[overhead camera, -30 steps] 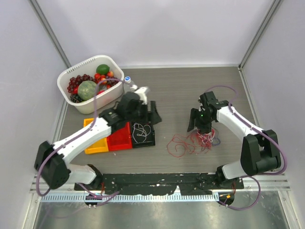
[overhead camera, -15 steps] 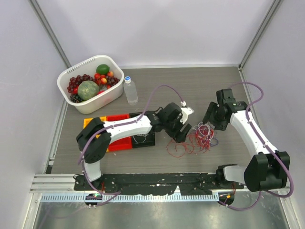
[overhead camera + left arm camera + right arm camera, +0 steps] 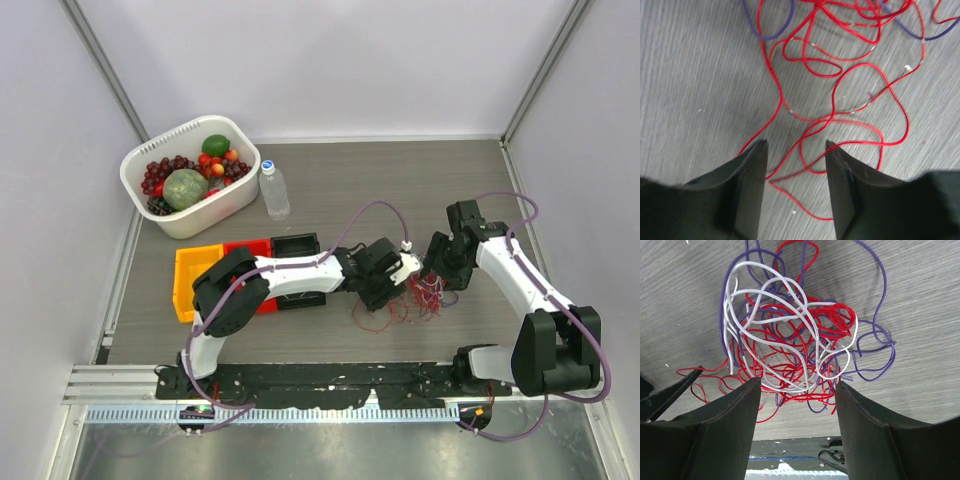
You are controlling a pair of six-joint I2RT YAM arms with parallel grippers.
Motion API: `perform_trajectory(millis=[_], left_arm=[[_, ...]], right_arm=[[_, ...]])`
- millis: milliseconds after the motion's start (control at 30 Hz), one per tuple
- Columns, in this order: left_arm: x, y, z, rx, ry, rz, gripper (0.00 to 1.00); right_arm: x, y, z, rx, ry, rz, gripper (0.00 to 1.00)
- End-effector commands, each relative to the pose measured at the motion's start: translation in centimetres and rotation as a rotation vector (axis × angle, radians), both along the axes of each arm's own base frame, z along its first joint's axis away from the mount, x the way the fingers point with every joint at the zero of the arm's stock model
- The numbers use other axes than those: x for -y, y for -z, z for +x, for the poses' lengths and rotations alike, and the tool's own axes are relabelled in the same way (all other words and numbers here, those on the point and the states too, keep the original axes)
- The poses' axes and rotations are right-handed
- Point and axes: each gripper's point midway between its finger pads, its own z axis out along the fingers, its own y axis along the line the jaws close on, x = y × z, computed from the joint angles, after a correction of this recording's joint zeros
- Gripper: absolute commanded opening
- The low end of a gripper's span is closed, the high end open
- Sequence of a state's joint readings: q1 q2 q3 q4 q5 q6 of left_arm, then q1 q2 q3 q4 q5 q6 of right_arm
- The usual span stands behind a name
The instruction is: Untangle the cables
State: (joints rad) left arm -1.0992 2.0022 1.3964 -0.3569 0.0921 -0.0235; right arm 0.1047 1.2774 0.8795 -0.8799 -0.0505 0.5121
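The cables (image 3: 415,298) lie in a tangled heap of red, white and purple wires on the table, right of centre. In the right wrist view the knot (image 3: 795,340) sits just ahead of my open right gripper (image 3: 797,382), whose jaws stand at its near edge. My right gripper (image 3: 437,270) hangs over the heap's right side. My left gripper (image 3: 400,282) is open over loose red loops (image 3: 840,105) at the heap's left side. In the left wrist view a red strand passes between the open fingertips (image 3: 761,148); the left gripper (image 3: 795,145) holds nothing.
A white basket (image 3: 140,196) of fruit stands at the back left, with a plastic bottle (image 3: 273,190) beside it. Yellow, red and black bins (image 3: 190,275) sit beneath the left arm. A black rail (image 3: 330,378) runs along the near edge.
My left arm has swung from the bins on the left across to the cable heap. My right gripper rose and drew back, then came down again at the heap's right side.
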Motion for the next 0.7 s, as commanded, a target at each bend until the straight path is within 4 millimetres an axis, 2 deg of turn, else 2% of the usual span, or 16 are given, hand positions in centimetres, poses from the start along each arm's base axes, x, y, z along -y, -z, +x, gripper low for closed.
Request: perform_trajectory(millis=[0,233,267,400,667], left_arm=[[0.5,-1.8,1.7,0.068,-0.006,-0.003,0.48],[-0.1,-5.2,0.0,0.037,-0.029,-0.118,0.09],[-0.2,-5.8,-0.2,0.031,-0.032,-0.137,0.01],[0.0,-7.9,-1.2,0.009,-0.026,-0.22,0.0],[-0.2,-11.0,-1.1,-0.032,-0.036,-0.295,0.0]], right_arm=[[-0.8,0.2,0.2,0.011,0.006,0.043,0.66],[-1.3,0.8,0.1,-0.001,-0.006,0.071,0.66],[-1.4,1.0,0.0,-0.009,-0.014,0.074,0.66],[-1.4,1.1,-0.2,-0.014,-0.03,0.075,0.66],[-1.3,1.2,-0.2,-0.015,-0.052,0.068,0.66]])
